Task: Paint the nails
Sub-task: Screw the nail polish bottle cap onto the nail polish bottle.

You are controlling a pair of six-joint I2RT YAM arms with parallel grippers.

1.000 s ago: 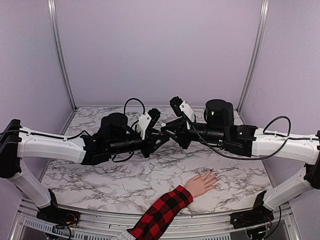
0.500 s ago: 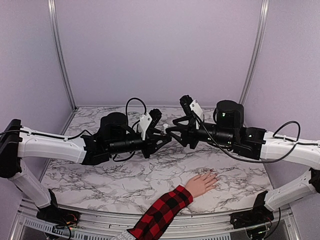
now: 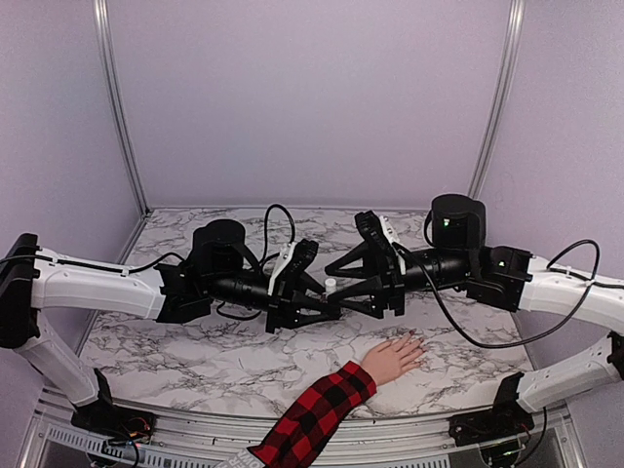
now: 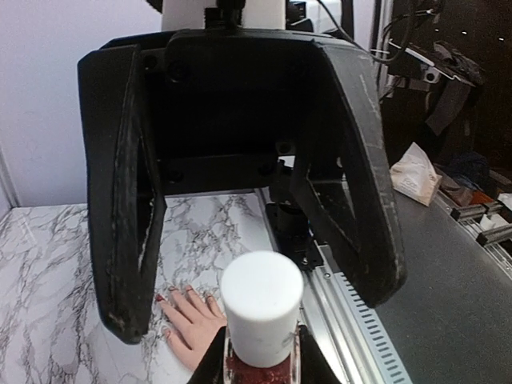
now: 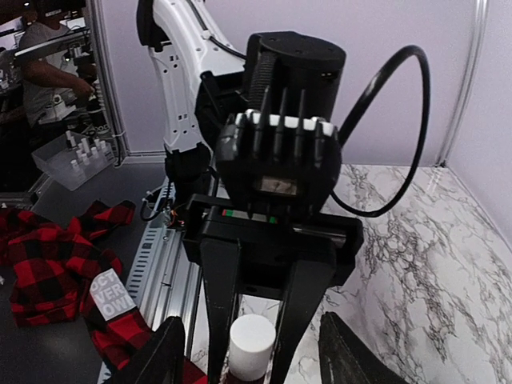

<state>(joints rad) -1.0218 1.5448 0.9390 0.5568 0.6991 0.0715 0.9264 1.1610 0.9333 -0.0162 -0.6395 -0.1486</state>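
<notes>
We record: left tool (image 3: 329, 298), clamped on a small dark-red polish bottle (image 4: 262, 366), white cap (image 4: 262, 308) upward, held above the marble surface (image 3: 195, 341). Right tool (image 3: 336, 281), jaws spread, one on either side of that cap and clear of it. Nails (image 4: 190, 288), on the pale hand (image 3: 393, 357) with plaid sleeve (image 3: 312, 414), which we find flat on the surface below the right tool, apart from the bottle
</notes>
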